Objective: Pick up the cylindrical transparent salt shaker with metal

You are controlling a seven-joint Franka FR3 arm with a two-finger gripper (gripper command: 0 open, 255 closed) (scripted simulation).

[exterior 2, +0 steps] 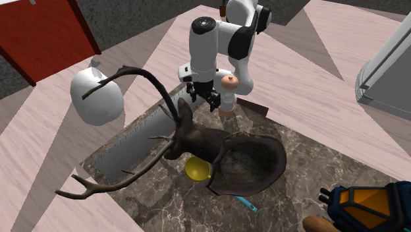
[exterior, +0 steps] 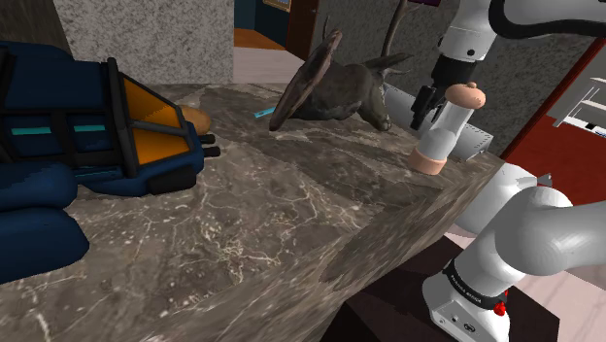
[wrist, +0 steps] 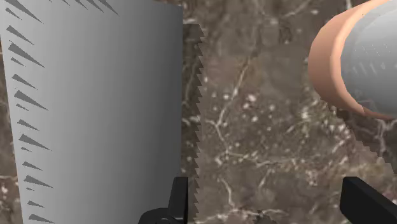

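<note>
**A:** Where does the shoulder view put the salt shaker (exterior: pixel 444 126)?

**B:** It stands on the marble counter (exterior: pixel 291 223), close to the edge nearest the arm. It is a pale grey cylinder with a peach-coloured cap at each end. The gripper (exterior: pixel 421 115) hangs just beside its upper half, on that view's left. A mounted deer head (exterior: pixel 340 92) lies further along the counter, and a blue lantern (exterior: pixel 107 126) sits at the far left.

**A:** And the second exterior view?

**B:** That view looks down from above. The gripper (exterior 2: pixel 205 101) points downward next to the salt shaker (exterior 2: pixel 228 92) and is apart from it. It is above one end of a grey toothed blade (exterior 2: pixel 132 142) that lies along the counter's edge. The deer head's antlers spread out past the blade.

**A:** What does the wrist view show of the tool?

**B:** The two fingers (wrist: pixel 180 200) stand wide apart with only bare marble between them. The tool is released and grasps nothing. The salt shaker (wrist: pixel 362 57) sits mostly out past one finger, and the toothed blade (wrist: pixel 95 108) lies just outside the other.
</note>
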